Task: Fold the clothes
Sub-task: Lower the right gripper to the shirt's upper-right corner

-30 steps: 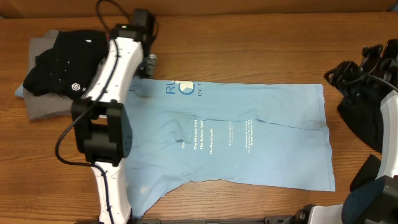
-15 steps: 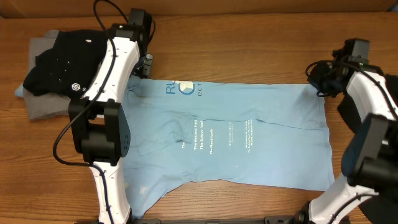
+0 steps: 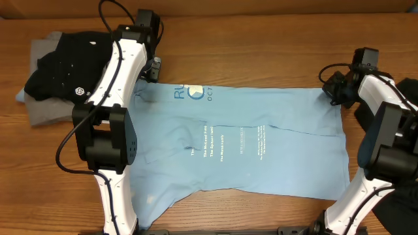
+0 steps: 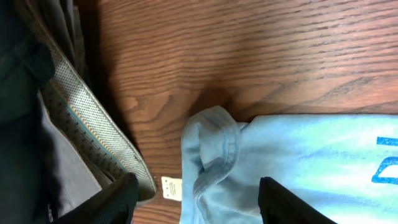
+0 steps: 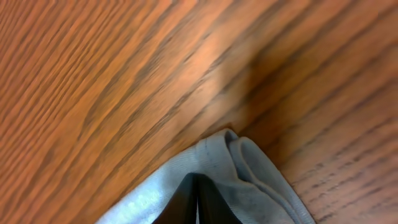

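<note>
The light blue T-shirt (image 3: pixel 261 140) with white lettering lies spread flat across the table. My left gripper (image 3: pixel 153 66) is at its far left corner. In the left wrist view that gripper (image 4: pixel 196 202) is open, its fingers (image 4: pixel 106 202) straddling a bunched blue fold (image 4: pixel 211 155) without pinching it. My right gripper (image 3: pixel 333 88) is at the shirt's far right corner. In the right wrist view it (image 5: pixel 196 200) is shut, pinching the rolled hem (image 5: pixel 249 168). A black shirt (image 3: pixel 68 65) lies on a grey one (image 3: pixel 46 111) at the far left.
The grey garment's mesh-lined edge (image 4: pixel 93 124) lies just left of my left fingers, with a small white tag (image 4: pixel 171 188) beside it. Bare wooden table (image 3: pixel 261 46) runs behind the shirt. A black cable (image 3: pixel 111 10) loops over the left arm.
The right arm swung in from the right edge to the shirt's far right corner and shut on the hem. The left arm stayed put while its jaws widened.
</note>
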Available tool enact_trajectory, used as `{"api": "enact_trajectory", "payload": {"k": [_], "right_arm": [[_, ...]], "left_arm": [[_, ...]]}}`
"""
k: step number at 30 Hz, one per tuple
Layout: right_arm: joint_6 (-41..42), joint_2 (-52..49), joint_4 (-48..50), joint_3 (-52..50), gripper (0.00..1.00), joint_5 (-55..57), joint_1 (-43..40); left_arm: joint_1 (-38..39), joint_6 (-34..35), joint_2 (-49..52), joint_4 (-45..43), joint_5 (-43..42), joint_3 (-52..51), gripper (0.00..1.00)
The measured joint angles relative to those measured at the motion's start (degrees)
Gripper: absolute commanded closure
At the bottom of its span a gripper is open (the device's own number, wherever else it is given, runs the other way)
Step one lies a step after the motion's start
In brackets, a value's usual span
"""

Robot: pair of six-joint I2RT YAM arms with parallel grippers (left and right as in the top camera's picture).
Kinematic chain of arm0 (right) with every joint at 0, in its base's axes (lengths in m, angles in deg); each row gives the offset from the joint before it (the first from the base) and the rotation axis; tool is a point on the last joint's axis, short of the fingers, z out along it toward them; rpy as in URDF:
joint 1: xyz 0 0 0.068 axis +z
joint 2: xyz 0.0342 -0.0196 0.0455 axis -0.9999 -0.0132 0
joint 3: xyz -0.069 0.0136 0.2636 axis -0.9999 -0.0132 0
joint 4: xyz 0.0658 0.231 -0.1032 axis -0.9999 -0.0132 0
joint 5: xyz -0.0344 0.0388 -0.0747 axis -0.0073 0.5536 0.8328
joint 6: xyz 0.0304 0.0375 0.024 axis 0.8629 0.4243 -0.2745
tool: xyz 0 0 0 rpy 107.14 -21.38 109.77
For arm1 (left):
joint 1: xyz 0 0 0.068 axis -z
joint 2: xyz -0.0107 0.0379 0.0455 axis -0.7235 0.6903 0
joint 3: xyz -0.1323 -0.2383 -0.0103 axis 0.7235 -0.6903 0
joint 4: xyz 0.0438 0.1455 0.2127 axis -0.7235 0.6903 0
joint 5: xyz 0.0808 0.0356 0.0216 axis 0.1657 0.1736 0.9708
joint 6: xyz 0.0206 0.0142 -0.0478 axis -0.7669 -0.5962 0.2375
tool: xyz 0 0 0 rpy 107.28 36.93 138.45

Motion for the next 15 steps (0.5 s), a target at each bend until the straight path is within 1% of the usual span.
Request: {"api": "enact_trajectory", "payload": {"k": [5,15], "right_arm": [[2.8,-0.2,-0.1,0.2,0.94,-1.7,-2.0],[1.9,-0.2,-0.1,0.2,0.93,-2.5,-3.2]], "left_arm": [[0.0,-1.9,1.0,-0.6,-0.5,0.0,0.34],[0.0,-3.8,7.6,-2.5,0.0,0.0,0.4]]}}
